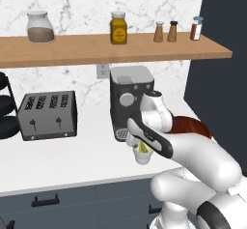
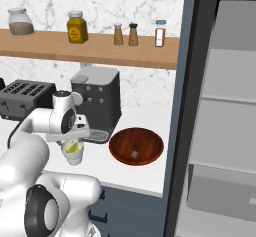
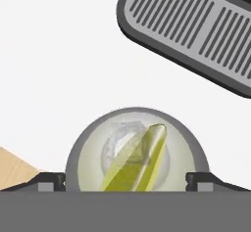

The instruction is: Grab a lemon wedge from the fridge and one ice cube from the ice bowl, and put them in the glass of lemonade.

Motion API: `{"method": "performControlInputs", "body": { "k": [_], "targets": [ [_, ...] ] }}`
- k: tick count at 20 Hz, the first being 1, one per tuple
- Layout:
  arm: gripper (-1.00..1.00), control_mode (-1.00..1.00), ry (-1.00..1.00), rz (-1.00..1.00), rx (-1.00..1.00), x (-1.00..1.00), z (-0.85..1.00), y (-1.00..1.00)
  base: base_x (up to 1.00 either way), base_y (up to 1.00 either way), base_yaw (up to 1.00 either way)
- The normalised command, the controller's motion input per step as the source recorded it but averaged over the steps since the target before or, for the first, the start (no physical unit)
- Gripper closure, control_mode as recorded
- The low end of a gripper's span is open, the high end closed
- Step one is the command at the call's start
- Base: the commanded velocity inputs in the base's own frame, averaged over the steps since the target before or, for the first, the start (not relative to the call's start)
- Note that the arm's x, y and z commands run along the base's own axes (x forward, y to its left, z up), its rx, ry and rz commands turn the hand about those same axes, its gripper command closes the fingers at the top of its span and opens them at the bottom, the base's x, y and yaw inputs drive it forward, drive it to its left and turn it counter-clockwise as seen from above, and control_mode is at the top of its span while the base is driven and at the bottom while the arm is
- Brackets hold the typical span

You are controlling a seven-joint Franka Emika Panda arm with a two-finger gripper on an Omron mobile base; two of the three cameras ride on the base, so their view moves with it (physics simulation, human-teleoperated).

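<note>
Fridge (image 2: 220,106) open at frame right, ice bowl (image 2: 136,146) lower centre beside the glass of lemonade (image 2: 73,152). Over the glass, gripper (image 3: 125,179) spread wide, holding nothing; lemon wedge (image 3: 137,160) already inside, apparently with ice. Probably final release, calling only for a straight lift clear.

No text, brand, number or sign can be read in these pictures. The amber glass jar with the yellow label (image 1: 118,29) on the long wooden wall shelf (image 1: 72,49) carries only a dark mark on the label, too small and blurred to read. The small spice shaker with the red and white label (image 2: 160,34), at the right end of the same shelf, shows no clear letters. The dark grey coffee machine (image 1: 131,97) on the white worktop (image 1: 62,158) has a round knob but no visible writing, and the black four-slot toaster (image 1: 47,115) at its left is plain.
</note>
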Motion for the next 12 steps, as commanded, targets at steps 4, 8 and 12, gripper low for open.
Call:
{"method": "performControlInputs", "body": {
  "k": [4, 8, 12],
  "targets": [
    [-1.00, -1.00, -0.05, 0.00, 0.00, -0.20, 0.41, 0.00, 0.00, 0.00, 0.00],
    [-1.00, -1.00, -0.17, 0.00, 0.00, -0.40, 0.76, 0.00, 0.00, 0.00, 0.00],
    [-1.00, -1.00, -0.28, 0.00, 0.00, -0.75, 0.72, -0.07, 0.00, 0.00, 0.00]
  ]
}}
